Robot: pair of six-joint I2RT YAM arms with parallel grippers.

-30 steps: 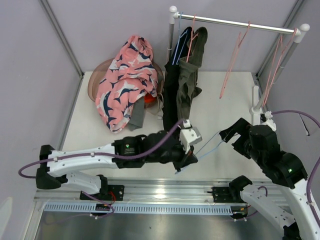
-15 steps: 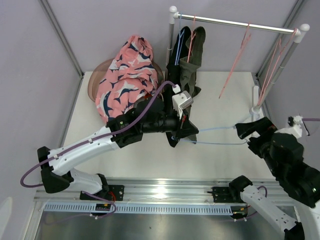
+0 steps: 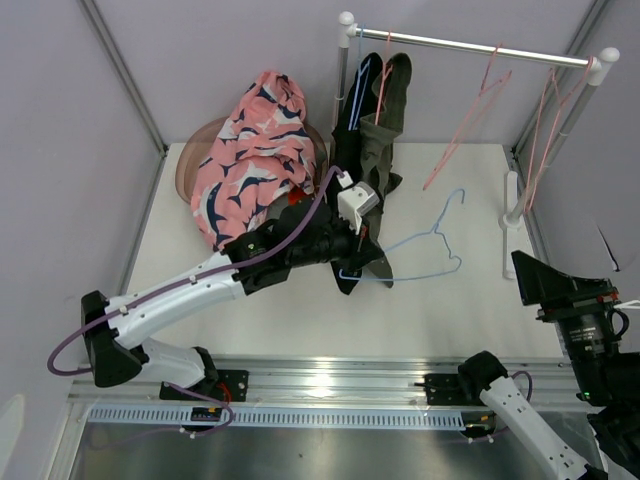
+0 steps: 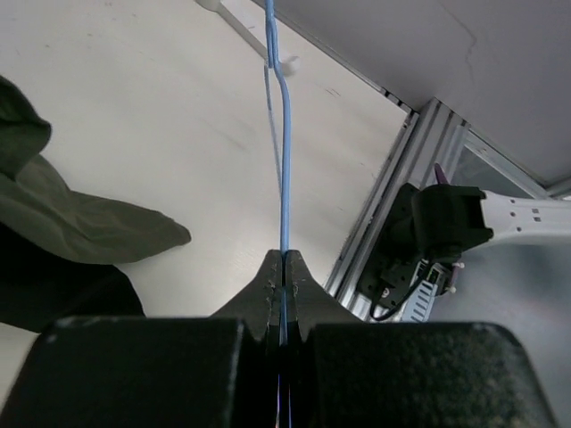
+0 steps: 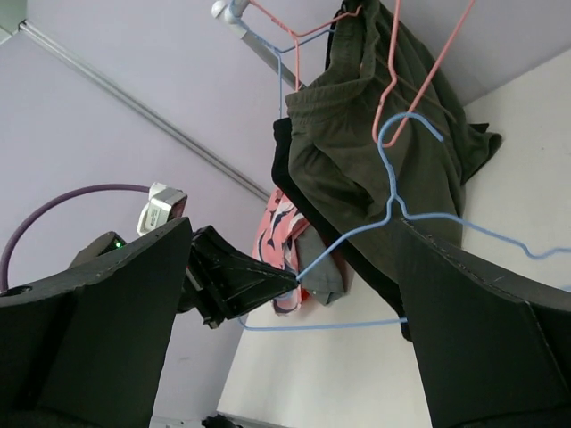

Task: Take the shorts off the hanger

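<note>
My left gripper [image 3: 372,262] is shut on the bare blue wire hanger [image 3: 420,245], which juts right over the table; the wire runs straight out of the closed jaws [image 4: 285,267] in the left wrist view. Olive shorts [image 3: 385,120] and black shorts [image 3: 345,170] hang on the rack just behind it. Pink patterned shorts [image 3: 255,160] top a pile with an orange piece [image 3: 298,198] and a grey-green piece [image 3: 275,235]. My right gripper [image 3: 522,280] is open and empty at the right edge, apart from the hanger [image 5: 393,209].
The rack rail [image 3: 470,45] carries empty pink hangers [image 3: 465,120] and more at its right end [image 3: 550,110]. A brown basket [image 3: 190,160] holds the pile at the back left. Wall posts stand at both back corners.
My right gripper let go of the blue hanger and drew back to the right edge. My left arm carried the hanger back toward the rack and now holds it alone.
</note>
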